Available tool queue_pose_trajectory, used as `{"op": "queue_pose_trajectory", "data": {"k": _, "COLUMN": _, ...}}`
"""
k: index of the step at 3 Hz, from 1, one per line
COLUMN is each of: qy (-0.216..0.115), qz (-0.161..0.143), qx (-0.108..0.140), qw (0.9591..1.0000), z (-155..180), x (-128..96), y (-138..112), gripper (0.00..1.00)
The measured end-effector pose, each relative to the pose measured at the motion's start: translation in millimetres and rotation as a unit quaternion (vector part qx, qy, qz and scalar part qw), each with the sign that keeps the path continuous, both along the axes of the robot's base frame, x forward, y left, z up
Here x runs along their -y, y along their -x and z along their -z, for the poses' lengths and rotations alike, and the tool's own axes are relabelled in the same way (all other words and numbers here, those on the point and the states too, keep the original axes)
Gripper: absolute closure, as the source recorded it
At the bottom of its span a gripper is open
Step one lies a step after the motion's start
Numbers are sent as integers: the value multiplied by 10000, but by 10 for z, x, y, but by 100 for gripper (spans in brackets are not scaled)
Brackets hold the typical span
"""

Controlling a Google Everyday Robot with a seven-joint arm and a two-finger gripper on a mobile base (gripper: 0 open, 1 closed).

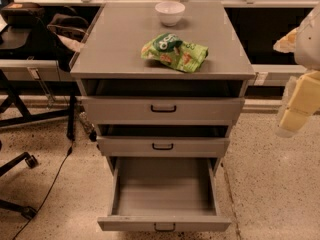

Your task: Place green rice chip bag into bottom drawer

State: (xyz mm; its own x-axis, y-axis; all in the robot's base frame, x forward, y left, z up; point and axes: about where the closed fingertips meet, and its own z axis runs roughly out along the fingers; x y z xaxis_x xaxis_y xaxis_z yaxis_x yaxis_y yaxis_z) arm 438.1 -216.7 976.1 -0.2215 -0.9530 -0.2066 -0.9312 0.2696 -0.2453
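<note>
The green rice chip bag (pixel 175 53) lies flat on top of the grey cabinet (pixel 120 39), near its front edge and a little right of centre. The bottom drawer (pixel 130 224) is pulled far out, and its inside looks empty. My gripper (pixel 294 115) hangs in the air at the right edge of the view, to the right of the cabinet and higher than the cabinet top. It is well away from the bag and touches nothing.
A white bowl (pixel 170 12) stands at the back of the cabinet top. The top drawer (pixel 163 109) and middle drawer (pixel 163 146) are slightly pulled out. Chair legs with a wheel (pixel 31 160) and a black cable (pixel 50 186) are on the floor at left.
</note>
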Motion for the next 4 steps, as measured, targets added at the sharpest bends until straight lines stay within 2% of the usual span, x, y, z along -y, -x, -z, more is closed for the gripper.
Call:
{"op": "queue_pose_trajectory", "data": {"k": 1, "qy": -1, "qz": 1, "qx": 1, "qw": 10000, "z": 0, "x": 0, "y": 0, "gripper": 0}}
{"op": "queue_pose_trajectory", "data": {"k": 2, "qy": -270, "qz": 128, "qx": 187, "qw": 9994, "z": 5, "x": -21, "y": -77, "gripper": 0}}
{"op": "queue_pose_trajectory", "data": {"k": 3, "qy": -835, "qz": 487, "qx": 411, "qw": 9945, "z": 59, "x": -43, "y": -217, "gripper": 0}}
{"op": "queue_pose_trajectory", "data": {"k": 4, "qy": -1338, "qz": 822, "qx": 669, "qw": 9853, "z": 71, "x": -123, "y": -406, "gripper": 0}}
